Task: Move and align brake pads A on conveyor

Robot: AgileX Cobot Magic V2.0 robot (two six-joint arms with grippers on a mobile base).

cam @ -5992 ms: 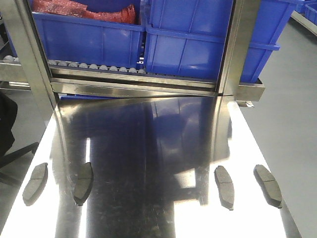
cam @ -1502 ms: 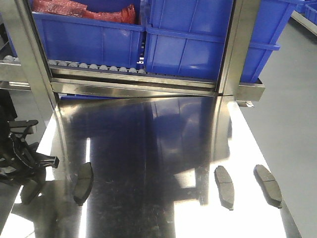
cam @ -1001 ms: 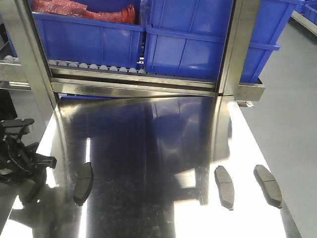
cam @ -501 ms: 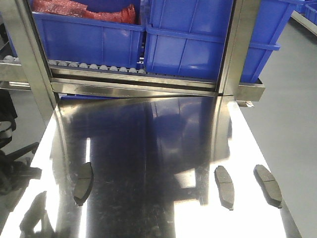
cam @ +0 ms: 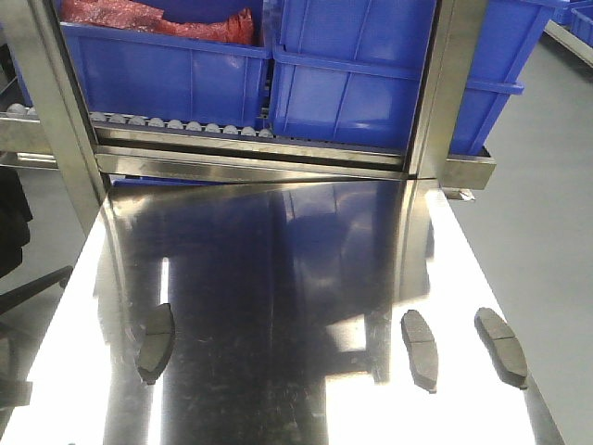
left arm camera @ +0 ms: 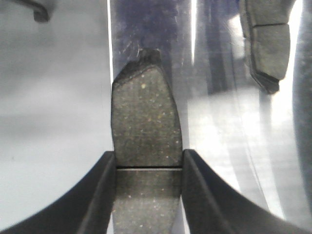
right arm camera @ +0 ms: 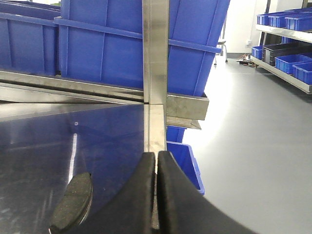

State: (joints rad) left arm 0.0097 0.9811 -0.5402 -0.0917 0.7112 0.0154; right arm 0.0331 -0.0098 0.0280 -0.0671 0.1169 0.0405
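Brake pad A (left arm camera: 145, 117): likely rigid, gritty; left hand (left arm camera: 148, 158) clamps long edges at mid-groove, tip at 12 o'clock. Right hand (right arm camera: 157, 158) closed, empty.

The front view shows three brake pads: left pad (cam: 156, 343), middle pad (cam: 420, 349), right pad (cam: 501, 347). The left wrist view adds a fourth pad (left arm camera: 145, 122), apparently a separate one, making four. Two large blue bins stand behind: left bin (cam: 167, 74), right bin (cam: 371, 83).
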